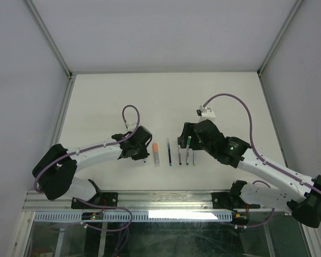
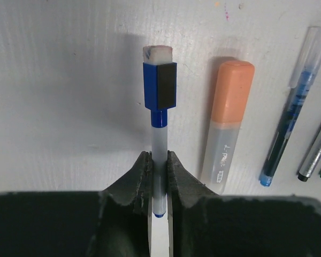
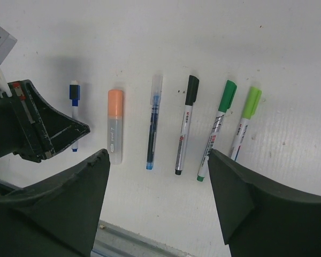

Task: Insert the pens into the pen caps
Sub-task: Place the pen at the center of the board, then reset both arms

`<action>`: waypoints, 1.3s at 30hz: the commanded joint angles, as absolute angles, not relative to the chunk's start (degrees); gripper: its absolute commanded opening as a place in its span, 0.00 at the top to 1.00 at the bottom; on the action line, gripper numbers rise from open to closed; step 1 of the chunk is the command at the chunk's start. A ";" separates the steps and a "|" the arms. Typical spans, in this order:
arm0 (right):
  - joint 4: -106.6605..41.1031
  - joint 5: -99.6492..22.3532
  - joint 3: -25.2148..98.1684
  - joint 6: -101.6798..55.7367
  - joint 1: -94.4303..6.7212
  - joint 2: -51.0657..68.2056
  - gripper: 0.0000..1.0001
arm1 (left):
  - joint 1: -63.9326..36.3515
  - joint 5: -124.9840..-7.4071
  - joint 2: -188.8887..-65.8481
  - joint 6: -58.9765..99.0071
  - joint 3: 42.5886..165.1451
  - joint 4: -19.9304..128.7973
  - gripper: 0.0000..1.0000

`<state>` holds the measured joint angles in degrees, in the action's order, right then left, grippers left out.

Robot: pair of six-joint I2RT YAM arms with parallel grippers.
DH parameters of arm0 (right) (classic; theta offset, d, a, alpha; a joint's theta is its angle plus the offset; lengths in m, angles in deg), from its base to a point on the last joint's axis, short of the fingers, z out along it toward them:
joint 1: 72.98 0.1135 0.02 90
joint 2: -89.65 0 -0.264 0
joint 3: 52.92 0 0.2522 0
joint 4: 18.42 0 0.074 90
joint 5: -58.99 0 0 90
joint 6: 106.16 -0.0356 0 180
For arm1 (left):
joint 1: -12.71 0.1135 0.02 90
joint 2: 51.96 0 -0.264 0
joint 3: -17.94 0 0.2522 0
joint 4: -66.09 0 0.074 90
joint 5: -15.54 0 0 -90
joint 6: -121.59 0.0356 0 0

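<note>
My left gripper is shut on the pale barrel of a small pen that wears a blue cap, low over the table. Beside it lie an orange-capped pen and a blue pen under a clear cap. In the right wrist view the row runs: small blue pen, orange-capped pen, blue pen, black-capped pen, dark green-capped pen, light green-capped pen. My right gripper hangs open above the row with nothing between its fingers.
A metal rail runs along the table's near edge, close in front of the pens' ends. A white tag on the right arm's cable sits over the table behind the right gripper. Grey walls with frame posts close in the table.
</note>
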<state>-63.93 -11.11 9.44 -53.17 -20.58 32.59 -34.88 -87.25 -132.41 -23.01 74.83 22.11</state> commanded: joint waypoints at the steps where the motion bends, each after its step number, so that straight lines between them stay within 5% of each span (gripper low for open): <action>1: -63.15 -9.11 9.32 -53.70 -20.85 34.41 0.24 | -35.32 -89.77 -133.43 -24.98 74.51 22.99 0.89; 14: -64.58 -7.73 11.11 -54.09 -21.54 34.32 0.21 | -35.30 -90.73 -134.81 -24.33 72.59 22.39 0.72; 21: -62.37 -5.78 12.55 -47.53 -21.63 33.66 0.02 | -35.36 -96.50 -125.31 -19.36 75.06 20.40 0.57; 26: -65.03 -0.18 15.49 -42.67 -23.86 31.83 0.00 | -34.19 -99.58 -114.43 -10.23 73.80 27.59 0.41; 33: -60.01 -18.80 15.10 -39.33 -40.84 36.73 0.01 | -25.14 -97.31 -104.23 -3.03 74.71 29.96 0.03; 39: -54.27 -24.97 11.30 -35.78 -46.86 48.09 0.01 | -23.50 -101.70 -92.06 1.25 76.60 28.04 0.01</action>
